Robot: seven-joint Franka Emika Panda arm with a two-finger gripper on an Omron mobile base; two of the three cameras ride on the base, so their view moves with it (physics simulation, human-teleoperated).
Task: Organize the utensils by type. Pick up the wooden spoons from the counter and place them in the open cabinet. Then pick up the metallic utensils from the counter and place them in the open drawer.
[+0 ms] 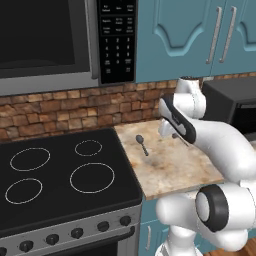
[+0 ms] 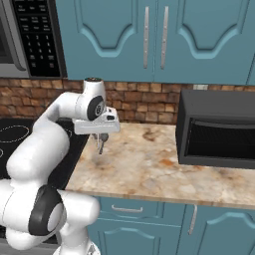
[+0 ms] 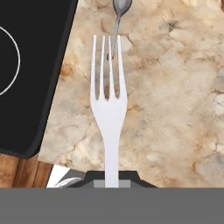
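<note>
Held level between the shut fingers of the gripper (image 3: 112,177), a flat silver fork (image 3: 108,109) extends over the marbled counter (image 3: 175,109), its tines crossing a grey spoon (image 3: 119,13) lying near the black stovetop (image 3: 30,65). From the left base, that spoon (image 1: 142,144) lies near the counter's stove-side edge. From the right base, bare stone separates the gripper (image 2: 101,142) from a dark toaster oven.

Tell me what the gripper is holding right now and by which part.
The gripper holds a silver fork by the handle end, its tines pointing away from the hand, above the counter near the dark-grey spoon.
</note>
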